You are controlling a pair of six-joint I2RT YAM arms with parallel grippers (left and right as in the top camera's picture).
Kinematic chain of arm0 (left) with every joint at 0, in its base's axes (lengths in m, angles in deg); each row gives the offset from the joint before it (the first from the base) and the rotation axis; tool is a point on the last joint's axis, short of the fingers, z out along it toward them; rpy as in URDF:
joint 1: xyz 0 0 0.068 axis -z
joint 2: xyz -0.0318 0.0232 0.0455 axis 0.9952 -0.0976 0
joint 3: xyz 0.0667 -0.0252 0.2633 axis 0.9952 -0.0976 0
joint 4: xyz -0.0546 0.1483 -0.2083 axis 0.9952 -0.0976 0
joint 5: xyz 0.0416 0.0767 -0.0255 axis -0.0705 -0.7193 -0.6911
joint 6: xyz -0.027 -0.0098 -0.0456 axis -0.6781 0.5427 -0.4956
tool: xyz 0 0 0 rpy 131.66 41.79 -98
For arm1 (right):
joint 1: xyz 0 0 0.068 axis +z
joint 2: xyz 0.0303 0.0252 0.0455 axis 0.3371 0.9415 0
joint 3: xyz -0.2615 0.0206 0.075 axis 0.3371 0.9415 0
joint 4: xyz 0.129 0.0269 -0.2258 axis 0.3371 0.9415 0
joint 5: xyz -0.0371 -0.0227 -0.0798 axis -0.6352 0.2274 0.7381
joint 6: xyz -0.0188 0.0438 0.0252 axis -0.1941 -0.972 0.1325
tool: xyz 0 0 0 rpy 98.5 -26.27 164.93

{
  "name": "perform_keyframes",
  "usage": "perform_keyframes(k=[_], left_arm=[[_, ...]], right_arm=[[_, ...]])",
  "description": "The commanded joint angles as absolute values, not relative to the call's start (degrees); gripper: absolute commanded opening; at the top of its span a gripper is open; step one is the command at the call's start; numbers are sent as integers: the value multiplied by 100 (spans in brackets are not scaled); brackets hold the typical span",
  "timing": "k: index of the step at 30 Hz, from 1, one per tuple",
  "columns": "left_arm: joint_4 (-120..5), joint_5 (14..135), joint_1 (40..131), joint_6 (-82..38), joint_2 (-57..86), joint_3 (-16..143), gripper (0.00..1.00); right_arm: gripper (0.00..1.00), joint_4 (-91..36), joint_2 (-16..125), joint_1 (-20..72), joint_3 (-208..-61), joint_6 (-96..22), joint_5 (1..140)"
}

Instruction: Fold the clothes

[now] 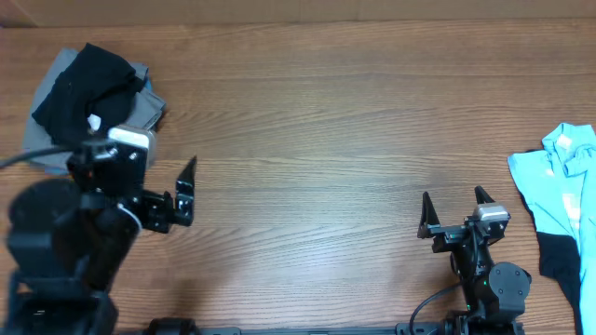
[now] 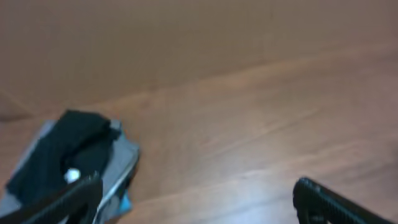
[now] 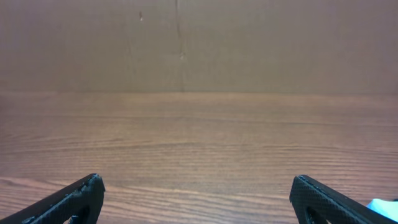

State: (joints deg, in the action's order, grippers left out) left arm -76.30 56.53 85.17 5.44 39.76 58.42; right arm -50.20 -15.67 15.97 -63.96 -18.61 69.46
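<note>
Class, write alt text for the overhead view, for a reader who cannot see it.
Over a wooden table, the left gripper and right gripper hang open and empty. Black and grey clothes lie heaped far left; a light-blue garment at the right edge.

Even, soft light (faint shadows); left wrist view blurred, others sharp.

A brown wood-grain table [image 1: 307, 112] runs up to a plain wall [image 3: 261, 43]
</note>
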Motion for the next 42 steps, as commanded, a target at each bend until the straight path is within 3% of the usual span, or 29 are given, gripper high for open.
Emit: perform_keyframes(k=[1, 18, 29, 42], left_arm=[[-6618, 5594, 8552, 127, 4806, 4259, 100], [-4360, 5513, 8557, -199, 8592, -235, 100], [-3027, 5537, 8561, -713, 8579, -1450, 100], [-3009, 5511, 8561, -711, 8572, -1476, 100]], right_arm=[[100, -5052, -1628, 1578, -6376, -1857, 6915], [100, -5052, -1628, 1578, -6379, -1857, 6915], [100, -5052, -1628, 1578, -6376, -1857, 6915], [100, -5052, -1628, 1578, -6376, -1857, 6915]])
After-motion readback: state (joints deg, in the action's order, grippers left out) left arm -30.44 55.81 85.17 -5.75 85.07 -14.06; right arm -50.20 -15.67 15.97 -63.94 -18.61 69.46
